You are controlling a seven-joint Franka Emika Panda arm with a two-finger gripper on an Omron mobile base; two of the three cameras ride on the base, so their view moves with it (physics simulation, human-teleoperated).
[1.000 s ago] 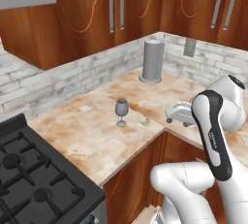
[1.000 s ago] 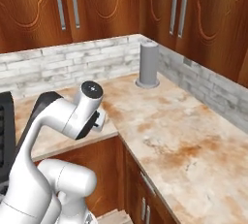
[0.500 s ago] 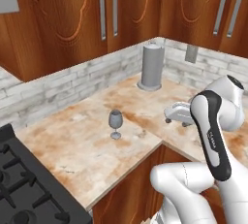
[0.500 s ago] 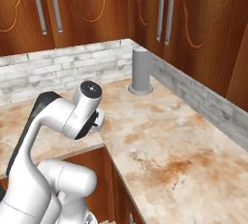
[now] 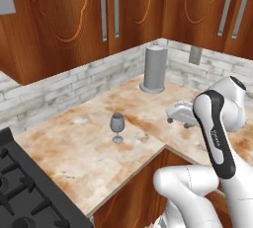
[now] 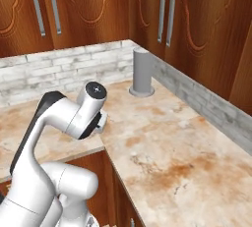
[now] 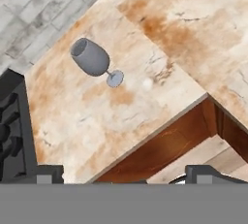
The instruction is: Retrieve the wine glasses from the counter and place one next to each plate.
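One smoky grey wine glass [image 5: 117,127] stands upright on the mottled beige counter [image 5: 74,143], a short way in from its front edge. In the hand view the wine glass [image 7: 94,60] sits at upper left on the counter [image 7: 160,19]. My gripper [image 5: 177,115] hovers to the right of the glass, above the counter's inner corner and apart from it. Its fingertips [image 7: 48,173] stand wide apart at the bottom of the hand view, so the gripper [image 7: 128,175] is open with nothing between them. The plates are out of view.
A tall grey cylinder [image 5: 155,69] stands in the back corner against the brick backsplash [image 5: 74,86]; it is also in the right base view [image 6: 142,73]. A black stove [image 5: 22,187] lies at the counter's left end. Wood cabinets hang above.
The whole scene has shifted in both base views, so the base has moved; less of the stove shows. The arm keeps its pose and the gripper stays open. The glass has not moved on the counter.
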